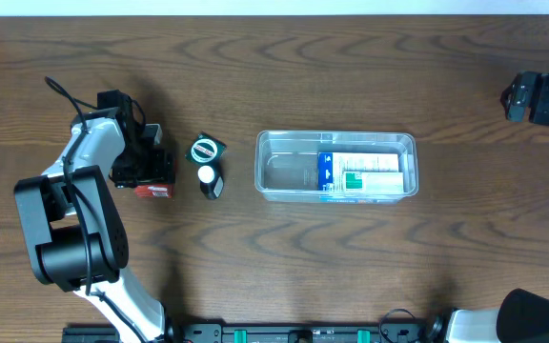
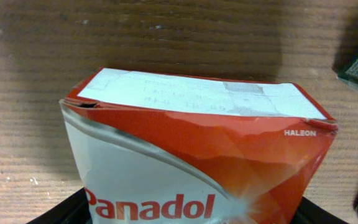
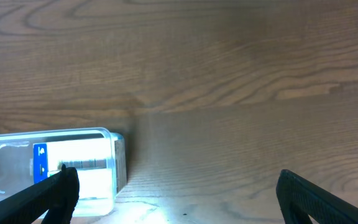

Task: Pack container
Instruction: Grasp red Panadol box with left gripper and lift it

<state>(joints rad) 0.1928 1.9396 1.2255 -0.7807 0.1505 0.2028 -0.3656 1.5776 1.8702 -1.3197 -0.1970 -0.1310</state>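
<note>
The clear plastic container (image 1: 265, 143) stands mid-table with a white and blue box and a white and green box (image 1: 360, 175) lying in its right half. It also shows at the lower left of the right wrist view (image 3: 120, 155). My left gripper (image 1: 141, 160) is at the far left, around a red and white Panadol box (image 1: 152, 189). In the left wrist view the box (image 2: 191, 149) fills the frame between my black fingers (image 2: 179, 218), and its sides look dented. My right gripper (image 3: 178, 186) is open and empty over bare table, right of the container.
A small square green box with a round white label (image 1: 207, 150) and a small dark bottle with a white cap (image 1: 209, 178) sit between the Panadol box and the container. The right arm (image 1: 541, 97) hangs at the far right edge.
</note>
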